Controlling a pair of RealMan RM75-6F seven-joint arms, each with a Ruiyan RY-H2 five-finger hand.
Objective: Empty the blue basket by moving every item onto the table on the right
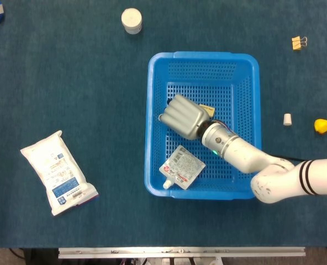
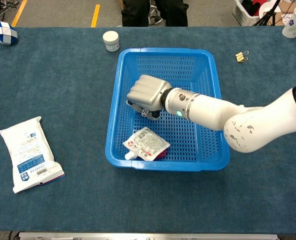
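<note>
The blue basket (image 1: pixel 156 118) (image 2: pixel 115 110) stands mid-table. Inside it my right hand (image 1: pixel 182 115) (image 2: pixel 146 93) reaches in from the right, knuckles up and fingers curled down. In the chest view a small white die (image 2: pixel 145 113) shows between the fingertips and thumb, and the hand grips it low over the basket floor. A yellowish piece (image 1: pixel 207 110) peeks out from behind the hand. A white and red spouted pouch (image 1: pixel 182 166) (image 2: pixel 145 143) lies flat at the basket's front. My left hand appears in neither view.
A white packet (image 1: pixel 57 172) (image 2: pixel 28 152) lies on the table at left. A white jar (image 1: pixel 131 20) stands behind the basket. To the right lie a binder clip (image 1: pixel 299 42), a small white cap (image 1: pixel 287 118) and a yellow object (image 1: pixel 321 125).
</note>
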